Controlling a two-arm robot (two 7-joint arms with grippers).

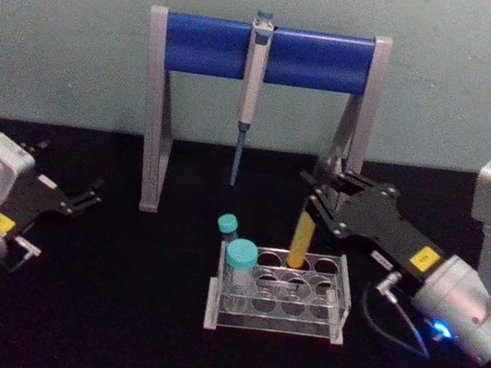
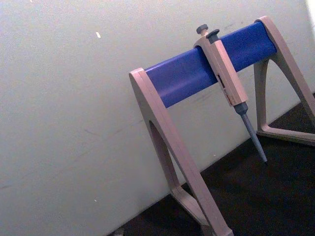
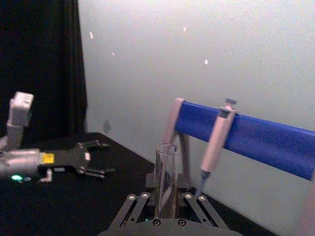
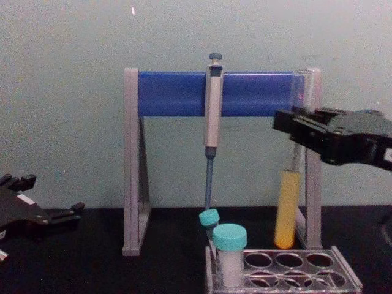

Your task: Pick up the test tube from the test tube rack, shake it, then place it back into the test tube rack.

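Note:
The test tube (image 1: 300, 241), thin clear glass with yellow-orange liquid, is held upright just above the back row of the clear test tube rack (image 1: 336, 322). My right gripper (image 1: 318, 197) is shut on its clear upper part, reaching in from the right. In the chest view the tube's (image 4: 286, 211) round bottom sits about level with the rack's top plate (image 4: 346, 277), below the gripper (image 4: 293, 128). The right wrist view shows the tube's open rim (image 3: 166, 162) rising between my fingers (image 3: 140, 197). My left gripper (image 1: 89, 197) rests open at the far left of the table, holding nothing.
A grey-and-blue pipette stand (image 1: 202, 45) spans the back, with a pipette (image 1: 253, 83) hanging from its bar right behind the rack. Two teal-capped tubes (image 1: 240, 260) stand in the rack's left end. A cable (image 1: 391, 324) loops beside my right wrist.

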